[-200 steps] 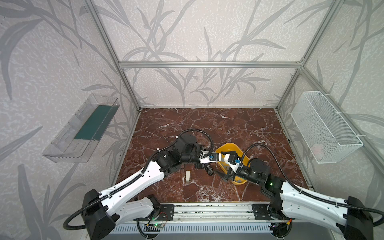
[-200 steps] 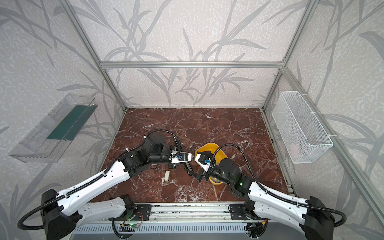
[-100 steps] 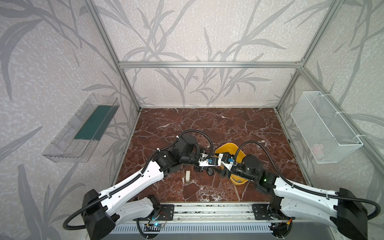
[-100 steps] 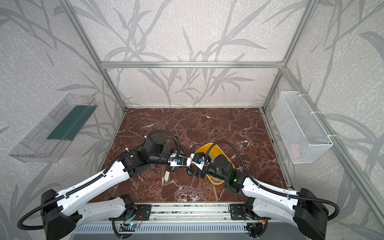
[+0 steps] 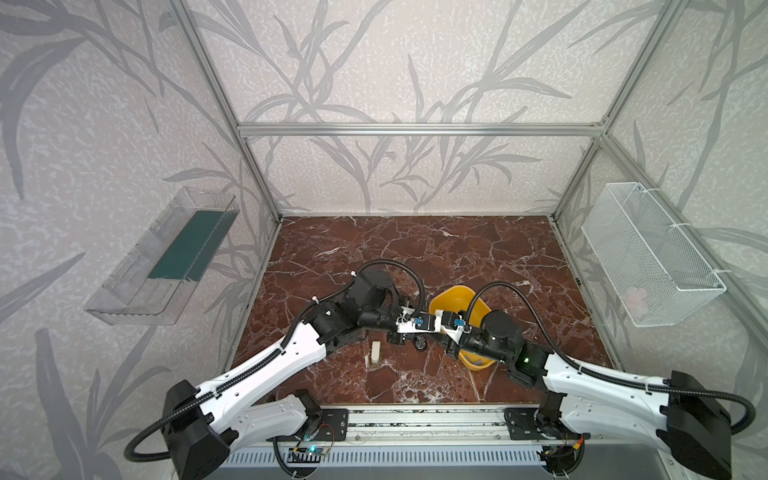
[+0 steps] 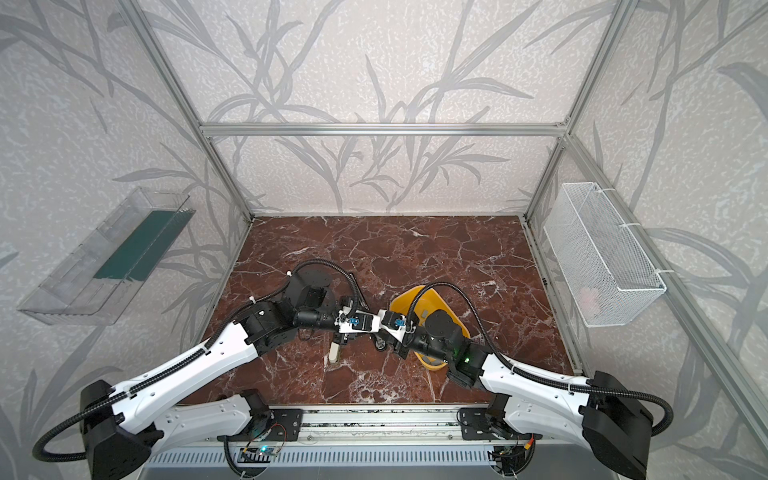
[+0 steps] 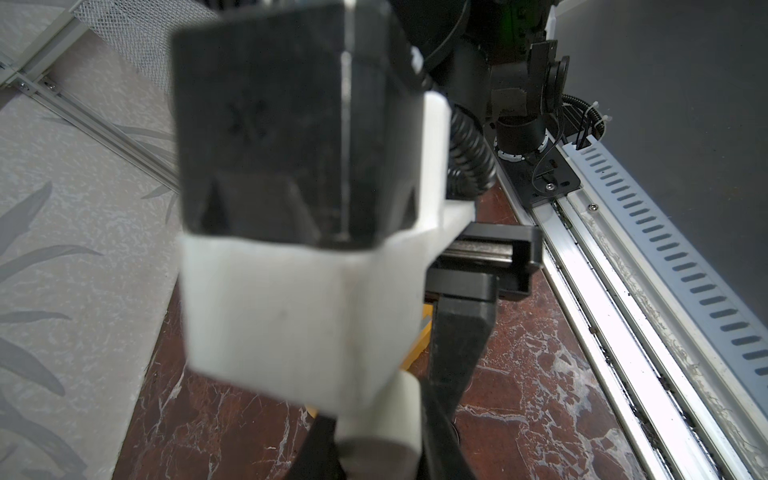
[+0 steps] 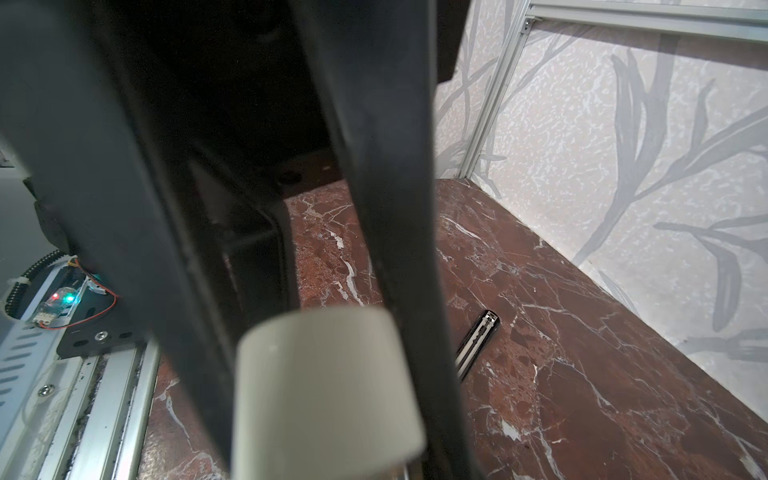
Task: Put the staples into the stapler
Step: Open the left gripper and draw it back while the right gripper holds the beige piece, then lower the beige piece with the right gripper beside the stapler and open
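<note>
Both grippers meet well above the floor's middle, on one cream block. My left gripper has its black fingers against the block's two sides. My right gripper is shut on the same block from the opposite side. The stapler, slim and black with a silver rail, lies flat on the floor behind the left arm, apart from both grippers. The staples themselves look to be the grey strips in the yellow bowl.
A second cream block stands on the red marble floor just left of the grippers. A yellow bowl sits under the right arm. A clear shelf hangs on the left wall and a wire basket on the right wall.
My right arm reached left to the left gripper, and its wide-open jaws closed round the cream block there. The left arm shifted only slightly.
</note>
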